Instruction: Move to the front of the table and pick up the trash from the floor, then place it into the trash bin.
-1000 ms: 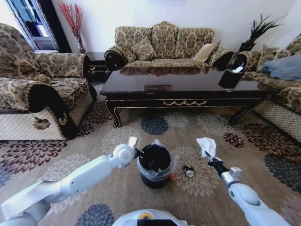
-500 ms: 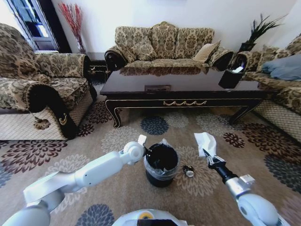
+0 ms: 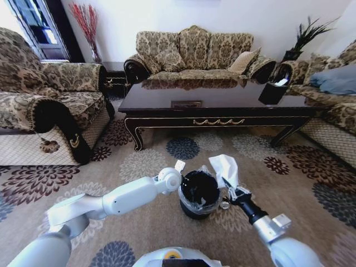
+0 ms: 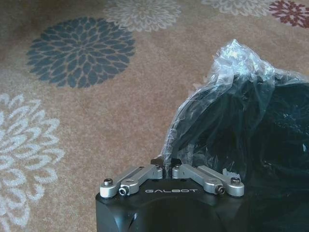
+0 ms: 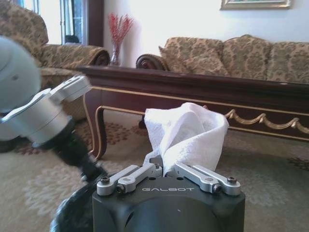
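Note:
The black trash bin [image 3: 199,192] with its clear liner stands on the flowered carpet floor [image 3: 139,161] in front of the dark table [image 3: 217,105]. My left gripper [image 3: 182,178] is shut on the bin's rim and liner; in the left wrist view the left gripper [image 4: 165,162] pinches the liner edge of the trash bin [image 4: 251,130]. My right gripper [image 3: 228,184] is shut on crumpled white paper trash [image 3: 225,166], held just right of the bin's rim. In the right wrist view the paper [image 5: 188,133] stands up from the right gripper [image 5: 165,167]. A small shiny can [image 3: 223,205] lies beside the bin.
A patterned armchair [image 3: 44,105] stands at the left, a sofa [image 3: 194,53] behind the table and another sofa [image 3: 334,94] at the right. A black tissue box [image 3: 272,92] sits on the table's right end. Open carpet lies between table and bin.
My left arm has drawn the bin to the right across the carpet. My right gripper has carried the white paper left, up to the bin's rim.

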Available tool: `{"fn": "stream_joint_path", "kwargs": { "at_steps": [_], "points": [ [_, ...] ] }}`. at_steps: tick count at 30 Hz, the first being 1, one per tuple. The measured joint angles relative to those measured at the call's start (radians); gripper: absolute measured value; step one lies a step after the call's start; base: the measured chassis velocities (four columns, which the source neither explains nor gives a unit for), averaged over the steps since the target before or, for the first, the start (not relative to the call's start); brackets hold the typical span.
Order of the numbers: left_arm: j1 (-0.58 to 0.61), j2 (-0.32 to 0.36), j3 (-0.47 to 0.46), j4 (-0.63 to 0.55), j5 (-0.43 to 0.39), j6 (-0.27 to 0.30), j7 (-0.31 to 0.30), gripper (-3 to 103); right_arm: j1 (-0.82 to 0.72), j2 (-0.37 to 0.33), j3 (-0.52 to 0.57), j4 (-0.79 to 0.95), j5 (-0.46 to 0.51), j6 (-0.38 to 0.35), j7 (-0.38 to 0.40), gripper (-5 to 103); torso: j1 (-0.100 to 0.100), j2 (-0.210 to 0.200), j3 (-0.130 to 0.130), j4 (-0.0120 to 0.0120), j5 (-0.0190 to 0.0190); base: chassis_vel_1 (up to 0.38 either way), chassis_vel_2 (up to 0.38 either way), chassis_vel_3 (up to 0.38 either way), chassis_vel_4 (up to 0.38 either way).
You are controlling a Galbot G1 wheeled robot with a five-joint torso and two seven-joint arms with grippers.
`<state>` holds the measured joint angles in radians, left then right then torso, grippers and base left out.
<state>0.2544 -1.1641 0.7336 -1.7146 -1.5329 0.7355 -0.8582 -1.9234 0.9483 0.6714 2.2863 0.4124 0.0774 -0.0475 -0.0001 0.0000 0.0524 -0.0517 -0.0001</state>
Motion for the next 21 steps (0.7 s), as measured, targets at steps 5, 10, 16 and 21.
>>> {"fn": "stream_joint_path", "kwargs": {
  "at_steps": [5,10,16,21],
  "points": [
    [-0.009,-0.006,0.008,0.014,-0.001,0.000,0.002,3,-0.001,0.009,-0.061,0.000,-0.085,0.001,0.003,0,0.000,0.000,0.000,0.0003,0.0001,0.000,0.000,0.000,0.000],
    [0.001,-0.012,0.005,0.014,-0.001,0.000,0.002,3,-0.012,0.005,-0.076,-0.009,-0.127,0.015,-0.001,0,0.000,0.000,0.000,0.0001,0.0001,0.000,0.000,0.000,0.000],
    [0.010,-0.018,0.007,0.006,0.000,0.000,0.001,3,-0.007,-0.007,-0.085,-0.018,-0.139,0.016,-0.002,0,0.000,0.000,0.000,0.0001,0.0000,0.000,0.000,0.000,0.000],
    [0.006,-0.020,0.011,-0.005,-0.005,0.000,0.000,3,0.006,-0.017,-0.101,-0.040,-0.167,0.018,0.000,1,0.000,0.000,0.000,0.0002,0.0002,0.000,0.000,0.000,0.000]
  ]
}}
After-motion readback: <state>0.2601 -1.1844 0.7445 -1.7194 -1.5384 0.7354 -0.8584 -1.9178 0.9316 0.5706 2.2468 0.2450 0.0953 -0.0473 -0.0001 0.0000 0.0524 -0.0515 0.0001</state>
